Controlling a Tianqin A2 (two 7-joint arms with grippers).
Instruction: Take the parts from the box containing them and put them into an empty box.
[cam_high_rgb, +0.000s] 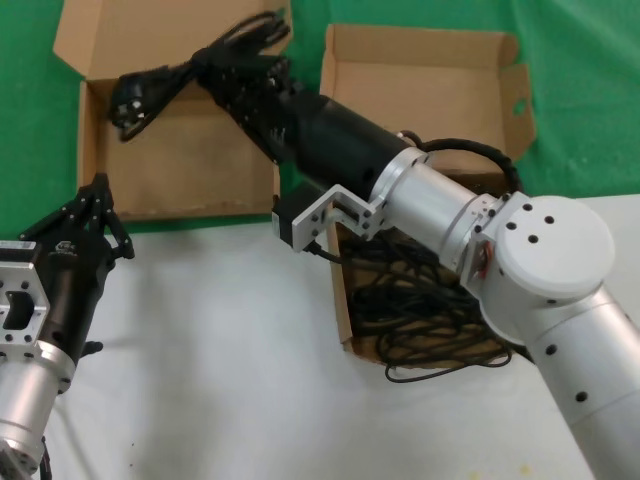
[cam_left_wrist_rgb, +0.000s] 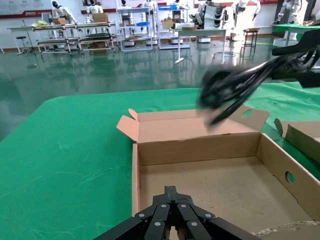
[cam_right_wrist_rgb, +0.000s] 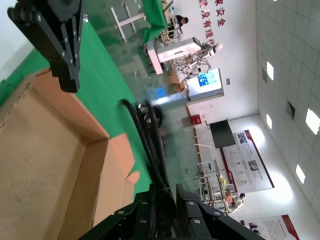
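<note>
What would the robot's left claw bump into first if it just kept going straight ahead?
Probably the near edge of the wide cardboard box. The left gripper points over that edge into its bare tray, below the power cord the right gripper holds; its height over the edge is unclear.

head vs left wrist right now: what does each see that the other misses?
Head only: the box of tangled cords under the right arm, and the right gripper shut on a bundled cord.
Left wrist only: the workshop hall behind.
Both: the left gripper fingertips closed together at the near edge of the bare empty box, and the bundled cord hanging above it.
</note>
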